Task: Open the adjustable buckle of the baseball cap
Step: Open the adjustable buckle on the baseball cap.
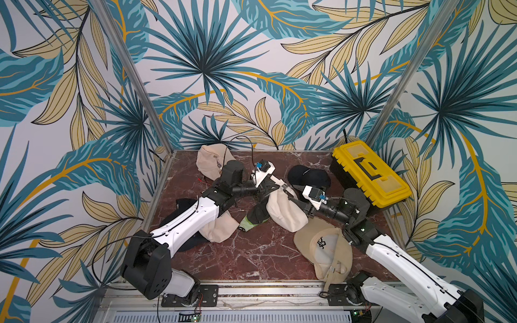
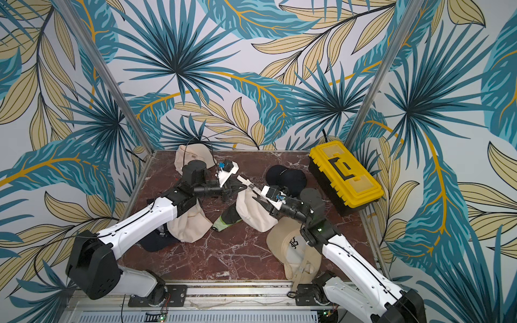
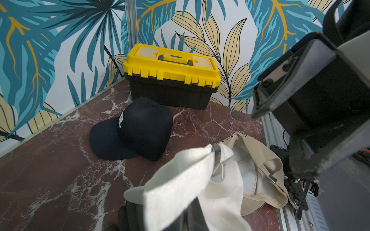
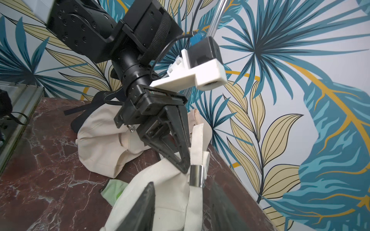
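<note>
A cream baseball cap lies mid-table in both top views. Its metal buckle sits on the white back strap, whose free end sticks up past it. My left gripper is shut on that strap right beside the buckle, and in the left wrist view the strap runs out from between its jaws. My right gripper faces it, open. Its two fingers are still short of the strap and the buckle.
A yellow-lidded toolbox stands at the back right. A navy cap lies beside it. A tan cap lies upside down at the front right. More cream caps and a green-lined dark cap lie left of centre on the marble table.
</note>
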